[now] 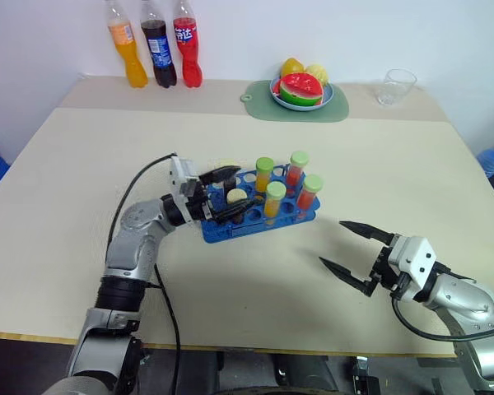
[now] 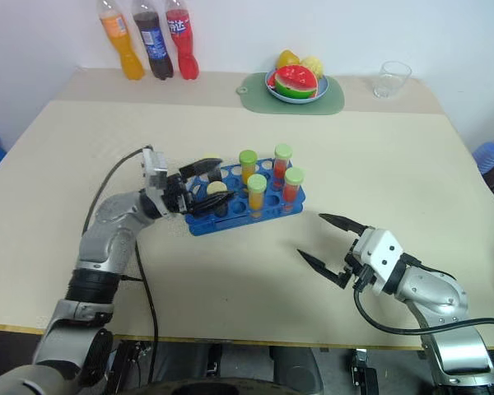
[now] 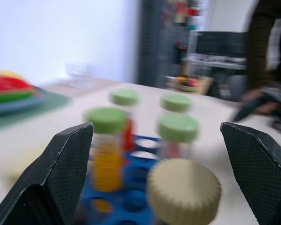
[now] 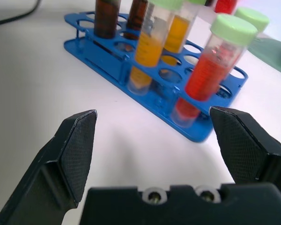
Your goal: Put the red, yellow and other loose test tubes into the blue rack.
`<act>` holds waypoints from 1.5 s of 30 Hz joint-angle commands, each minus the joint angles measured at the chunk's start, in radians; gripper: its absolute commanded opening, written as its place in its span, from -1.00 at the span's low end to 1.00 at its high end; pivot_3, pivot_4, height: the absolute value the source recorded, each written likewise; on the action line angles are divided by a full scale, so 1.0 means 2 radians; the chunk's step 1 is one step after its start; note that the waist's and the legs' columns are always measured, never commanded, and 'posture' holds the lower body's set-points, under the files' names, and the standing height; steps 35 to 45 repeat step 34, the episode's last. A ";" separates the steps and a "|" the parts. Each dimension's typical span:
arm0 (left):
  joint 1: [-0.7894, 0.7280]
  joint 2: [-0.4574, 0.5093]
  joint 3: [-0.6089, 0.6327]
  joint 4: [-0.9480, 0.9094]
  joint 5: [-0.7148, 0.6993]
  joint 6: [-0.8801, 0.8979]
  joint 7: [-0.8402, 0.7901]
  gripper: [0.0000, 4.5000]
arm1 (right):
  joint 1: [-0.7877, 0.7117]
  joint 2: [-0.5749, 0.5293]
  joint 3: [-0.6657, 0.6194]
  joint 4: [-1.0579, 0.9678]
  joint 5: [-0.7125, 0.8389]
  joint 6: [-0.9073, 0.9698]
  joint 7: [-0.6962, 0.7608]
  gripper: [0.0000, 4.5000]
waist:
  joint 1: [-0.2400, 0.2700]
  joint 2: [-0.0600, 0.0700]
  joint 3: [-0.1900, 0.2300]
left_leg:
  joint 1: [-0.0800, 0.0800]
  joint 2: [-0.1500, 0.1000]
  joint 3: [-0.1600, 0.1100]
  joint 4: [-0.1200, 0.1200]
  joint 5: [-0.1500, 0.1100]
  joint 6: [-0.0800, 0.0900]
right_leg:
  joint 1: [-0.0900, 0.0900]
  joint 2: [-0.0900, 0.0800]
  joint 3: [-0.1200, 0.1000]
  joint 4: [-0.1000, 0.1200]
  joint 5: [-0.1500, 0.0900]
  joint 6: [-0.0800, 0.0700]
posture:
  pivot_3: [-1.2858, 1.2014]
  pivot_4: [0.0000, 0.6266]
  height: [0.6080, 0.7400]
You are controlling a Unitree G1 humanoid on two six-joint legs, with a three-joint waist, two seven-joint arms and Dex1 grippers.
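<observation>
The blue rack (image 1: 300, 217) stands mid-table with several tubes upright in it. Two green-capped yellow-orange tubes (image 1: 274, 201) and two green-capped red tubes (image 1: 310, 192) fill its right half. A cream-capped tube (image 1: 236, 197) with dark contents stands in the left half. My left gripper (image 1: 233, 195) is open, its fingers (image 3: 70, 159) straddling the cream cap (image 3: 183, 190) without touching it. To the right and nearer the table's front edge, my right gripper (image 1: 351, 251) is open and empty, pointing at the rack (image 4: 91, 44), where a red tube (image 4: 210, 70) stands closest.
Three drink bottles (image 1: 156, 45) stand at the back left. A plate of fruit (image 1: 303, 89) on a green mat and a clear glass (image 1: 395, 85) are at the back right. A black cable (image 1: 136, 185) loops from the left arm.
</observation>
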 commanded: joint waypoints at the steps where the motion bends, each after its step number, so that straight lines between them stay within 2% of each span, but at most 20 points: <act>1: 0.020 0.030 0.044 -0.027 0.006 0.005 0.041 0.99 | -0.006 0.019 -0.019 0.006 0.014 0.015 -0.033 0.89 | -0.001 0.000 0.000 | 0.000 0.000 0.000 0.000 0.000 0.000 | 0.000 0.000 0.000 0.000 0.000 0.000 | 0.03 -0.52 1.00; 9: 0.091 0.106 0.114 0.017 0.046 -0.016 0.108 0.99 | -0.052 0.065 -0.018 0.031 -0.007 0.049 -0.123 0.89 | -0.010 0.000 0.000 | 0.000 0.001 0.000 0.000 0.000 0.000 | 0.000 0.000 0.000 0.001 0.000 0.000 | 0.03 -0.52 1.00; 14: 0.135 0.110 0.116 -0.003 0.044 -0.013 0.114 0.99 | -0.064 0.064 -0.020 0.052 -0.002 0.054 -0.125 0.89 | -0.005 0.000 0.000 | 0.000 0.002 0.000 0.000 0.000 0.000 | -0.001 -0.001 0.000 0.001 0.000 0.000 | 0.03 -0.52 1.00; 23: 0.184 0.116 0.132 -0.054 0.025 0.021 0.129 0.99 | -0.040 0.052 -0.057 0.072 0.017 0.062 -0.116 0.89 | -0.009 0.000 0.000 | 0.000 0.002 0.001 0.000 0.000 0.000 | -0.001 -0.001 0.000 0.001 0.000 0.000 | 0.03 -0.52 1.00; 29: 0.194 0.102 0.129 -0.082 0.020 0.031 0.150 0.99 | -0.059 0.062 -0.067 0.105 0.015 0.053 -0.132 0.89 | -0.009 0.000 0.000 | 0.000 0.002 0.001 0.000 0.000 0.000 | -0.001 -0.001 0.000 0.001 0.000 0.000 | 0.03 -0.52 1.00; 34: 0.209 0.099 0.119 -0.110 0.010 0.052 0.143 0.99 | -0.047 0.056 -0.063 0.110 0.011 0.039 -0.117 0.89 | -0.008 0.000 0.000 | 0.000 0.002 0.001 0.000 0.000 0.000 | -0.001 -0.001 0.000 0.001 0.000 0.000 | 0.03 -0.52 1.00; 45: 0.209 0.099 0.119 -0.110 0.010 0.052 0.143 0.99 | -0.047 0.056 -0.063 0.110 0.011 0.039 -0.117 0.89 | -0.008 0.000 0.000 | 0.000 0.002 0.001 0.000 0.000 0.000 | -0.001 -0.001 0.000 0.001 0.000 0.000 | 0.03 -0.52 1.00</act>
